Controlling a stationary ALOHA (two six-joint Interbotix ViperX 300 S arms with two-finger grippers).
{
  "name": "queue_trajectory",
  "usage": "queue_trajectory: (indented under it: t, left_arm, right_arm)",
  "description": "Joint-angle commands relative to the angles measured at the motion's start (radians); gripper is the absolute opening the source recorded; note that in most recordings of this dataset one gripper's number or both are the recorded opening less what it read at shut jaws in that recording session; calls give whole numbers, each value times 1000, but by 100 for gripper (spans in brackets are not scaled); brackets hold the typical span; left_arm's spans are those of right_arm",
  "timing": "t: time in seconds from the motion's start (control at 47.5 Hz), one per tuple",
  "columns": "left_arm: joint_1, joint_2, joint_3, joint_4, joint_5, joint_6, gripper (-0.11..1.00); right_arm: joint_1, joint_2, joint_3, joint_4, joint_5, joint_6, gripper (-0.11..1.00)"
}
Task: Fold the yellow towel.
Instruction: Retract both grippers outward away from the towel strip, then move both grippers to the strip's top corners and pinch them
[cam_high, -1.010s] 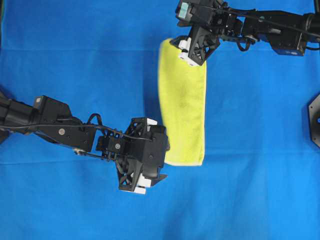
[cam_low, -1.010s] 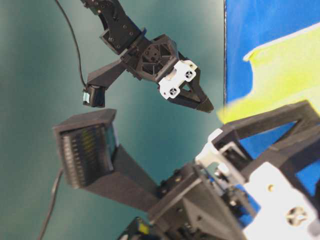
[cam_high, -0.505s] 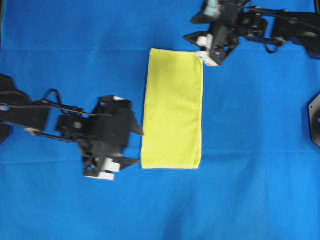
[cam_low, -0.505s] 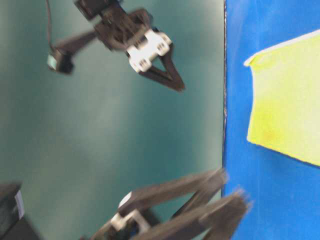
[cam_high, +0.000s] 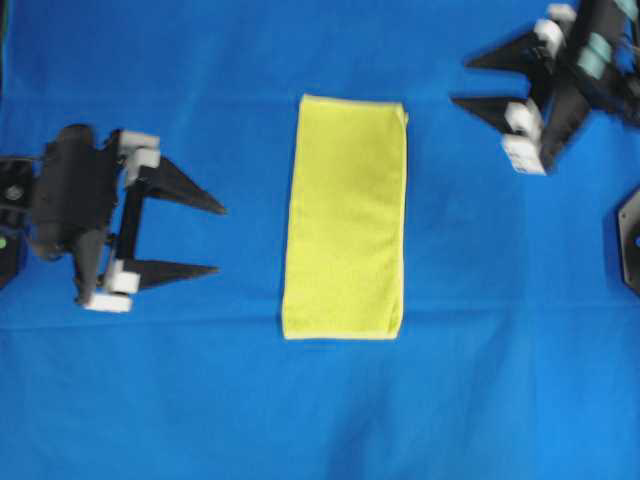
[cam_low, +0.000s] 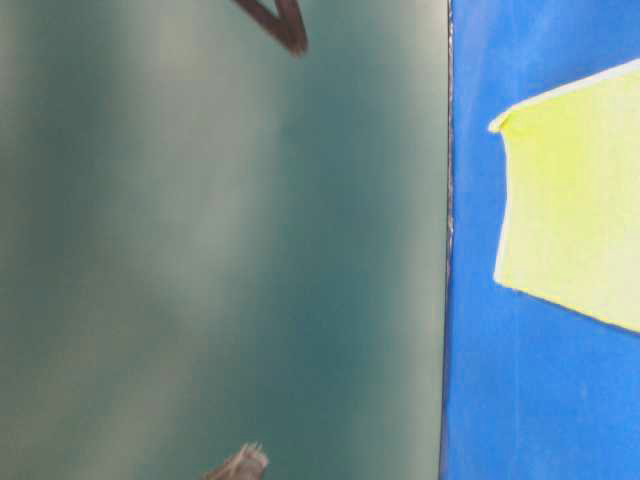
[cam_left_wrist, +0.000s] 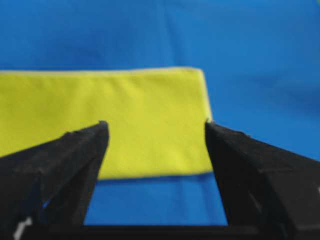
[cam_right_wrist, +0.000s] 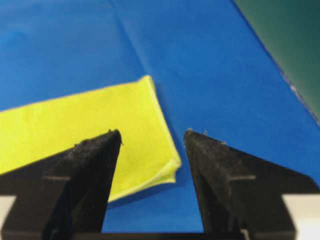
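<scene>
yellow towel cropped at table-level edge, right claw blurred

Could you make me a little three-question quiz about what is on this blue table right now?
1. True or false: the yellow towel lies flat as a long narrow strip on the blue table cover.
2. What is the left gripper holding? A) the towel B) nothing C) a cup
3. Fill in: the right gripper stands with its jaws ____ , apart from the towel.

Key
1. True.
2. B. Its jaws are spread and it sits to the side of the towel, not touching it.
3. Open.
</scene>
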Motion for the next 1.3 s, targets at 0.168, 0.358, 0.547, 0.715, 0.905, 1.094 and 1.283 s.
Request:
queue_trajectory:
  t: [0.168,0.358,0.547,0.715,0.905,1.094,1.283]
  left_arm:
    - [63,-61,107,2,-132,-2,73]
    - [69,-55,107,2,-138,-3,73]
    - [69,-54,106,2,-143,-6,73]
    - [103,-17,80,2,-176,3,73]
    - [212,133,5,2,-201,21,73]
    - [310,319,-86,2,-206,25,73]
    - [373,511,-179,2,-225,25,73]
  right_arm:
    - [18,-58,103,37,-97,2,58]
    - [21,-57,103,40,-107,2,58]
    - [23,-57,97,41,-104,2,58]
    - [20,-9,46,58,-95,0,58]
    - [-18,143,-43,57,-72,-3,58]
    - [-44,322,-160,54,34,-6,58]
    - [-52,477,-242,43,72,-8,58]
